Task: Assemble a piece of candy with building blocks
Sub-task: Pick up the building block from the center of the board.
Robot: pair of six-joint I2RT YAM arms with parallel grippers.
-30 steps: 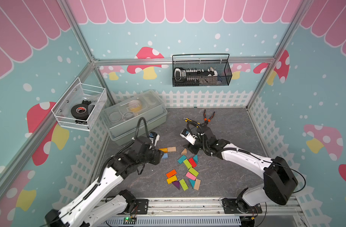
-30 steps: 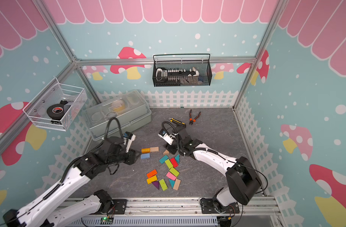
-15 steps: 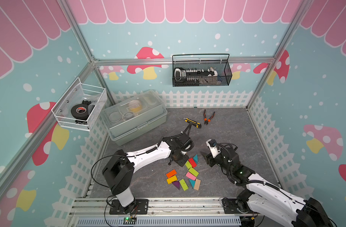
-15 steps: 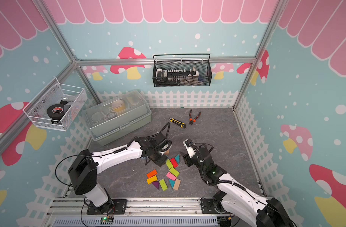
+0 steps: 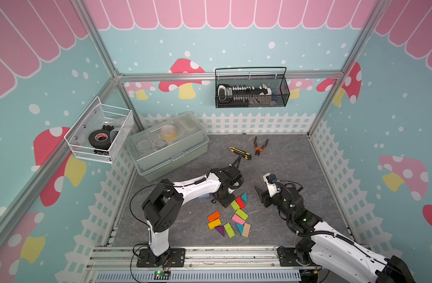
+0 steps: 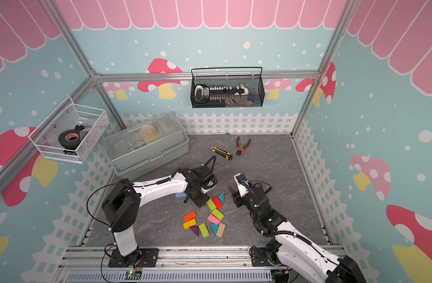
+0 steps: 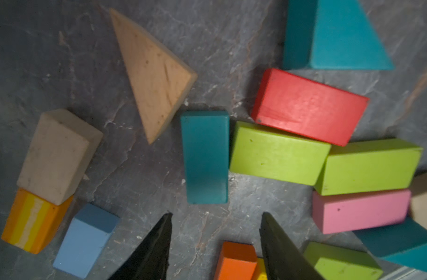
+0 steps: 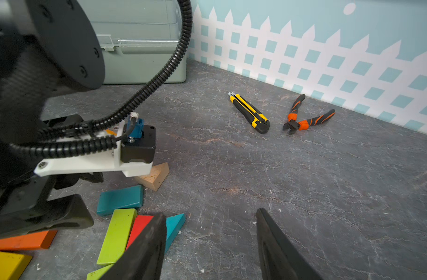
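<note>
Centrally on the grey table (image 5: pixel 295 159), the blocks are spread in a loose cluster. In the left wrist view, the left gripper (image 7: pixel 216 242) is seen hovering over them with its jaws apart and nothing between them; a teal block (image 7: pixel 205 157) lies just beyond the fingertips (image 7: pixel 159 237). Against that teal block a green block (image 7: pixel 277 155) is laid, touched in turn by a red block (image 7: pixel 309 106) and a second green block (image 7: pixel 370 167), with a pink block (image 7: pixel 362 211) directly beside the latter. A teal wedge (image 7: pixel 340 38) is set just past the red block. A tan wedge (image 7: pixel 156 75) lies apart, and a tan block (image 7: pixel 55 155) lies end to end with a striped orange block (image 7: pixel 33 220), with a light blue block (image 7: pixel 84 242) close by. An orange block (image 7: pixel 236 261) shows between the fingers at the frame edge.

In a top view the left gripper (image 5: pixel 226 199) is placed at the far end of the cluster, while an orange block (image 5: pixel 214 216), yellow block (image 5: pixel 214 223), purple wedge (image 5: pixel 220 230) and another tan block (image 5: pixel 246 229) lie nearer the rail. The right gripper (image 5: pixel 260 194) is held just off the cluster's right side; in the right wrist view (image 8: pixel 210 242) its jaws are parted and empty.

A knife (image 5: pixel 240 153) and pliers (image 5: pixel 259 147) lie well apart toward the back wall, near a grey box (image 5: pixel 170 152).
</note>
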